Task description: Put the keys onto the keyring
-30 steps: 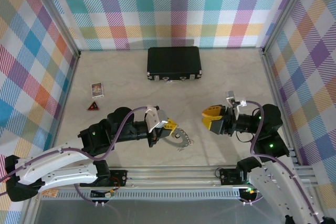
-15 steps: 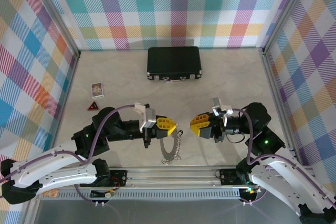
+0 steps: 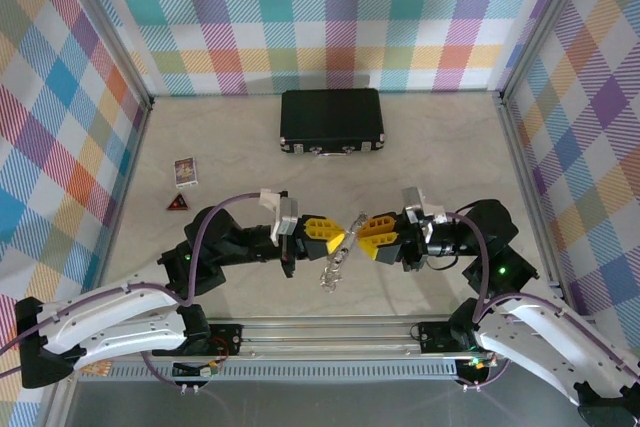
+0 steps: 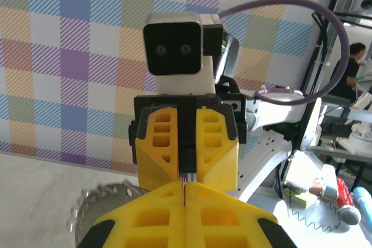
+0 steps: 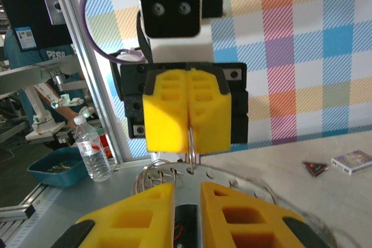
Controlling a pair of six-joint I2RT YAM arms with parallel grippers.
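Note:
My two grippers meet tip to tip above the front of the table. The left gripper is shut on the keyring, a thin wire loop pinched between its yellow fingers and threaded through a hole in the keys. The keys are a silvery flat, curved plate hanging below and between the grippers. In the right wrist view the keys lie across the right gripper, whose jaws stand narrowly apart with silvery metal between them. In the left wrist view the left gripper is shut, and the keys show at lower left.
A black case lies at the back centre. A small card box and a red triangle sit at the left. Checked walls close in the sides and back, and a metal rail runs along the front.
Both grippers have moved inward until their tips meet. The right gripper has partly closed. The keys, dangling from the left gripper a second ago, now hang between both.

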